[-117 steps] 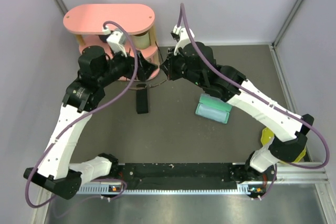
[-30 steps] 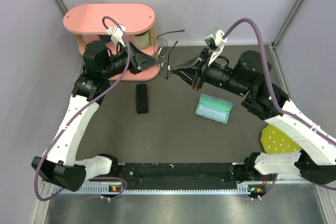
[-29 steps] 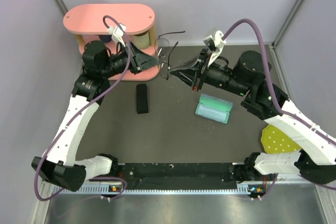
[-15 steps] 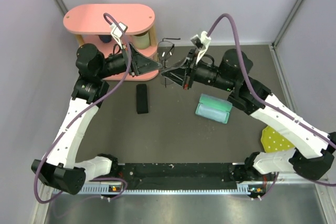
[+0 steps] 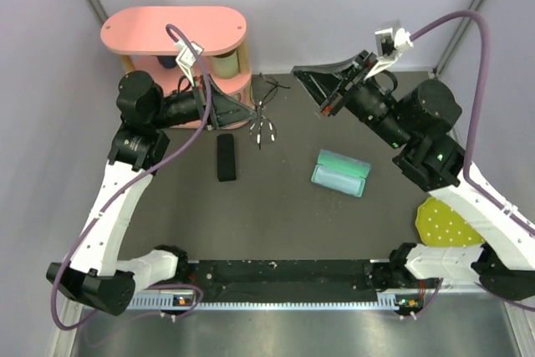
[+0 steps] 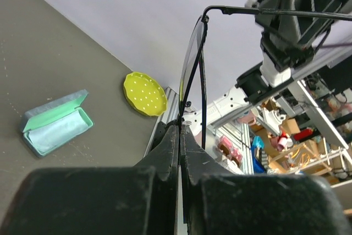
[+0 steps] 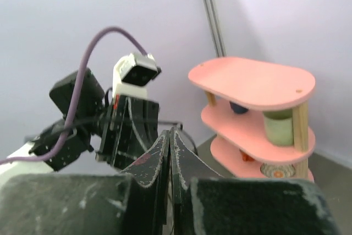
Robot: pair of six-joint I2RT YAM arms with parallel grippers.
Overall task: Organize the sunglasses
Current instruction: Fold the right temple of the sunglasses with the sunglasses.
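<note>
**Holdings: two grippers, one pair of sunglasses**

Item 1. My left gripper (image 5: 249, 113) (image 6: 179, 130): jaws pressed together on the wire-frame sunglasses (image 5: 262, 129) (image 6: 193, 53). In my left wrist view the fingers (image 6: 165, 158) pinch the thin dark frame low on its rim. One lens rises edge-on above them, and a temple arm runs off to the right at the top. From overhead the pair hangs at my fingertips, just off the right end of the pink shelf (image 5: 171, 31) and above the dark table (image 5: 276, 223).

Item 2. My right gripper (image 5: 296, 71) (image 7: 170, 131): jaws fully together, with nothing between them. It is raised near the back wall, to the right of the sunglasses and apart from them. Its wrist camera looks over at my left arm and at the shelf (image 7: 253, 81).

Item 3. Black case (image 5: 226, 156): closed, lying on the table in front of the shelf, below my left gripper in the overhead view.

Item 4. Green case (image 5: 340, 173) (image 6: 55, 127): lid open, pale blue lining or cloth showing inside, lying mid-table on the right.

Item 5. Yellow disc (image 5: 447, 223) (image 6: 144, 93): dotted, lying flat at the table's right edge.

Item 6. Green cup (image 7: 278, 127): standing on the shelf's middle tier.
</note>
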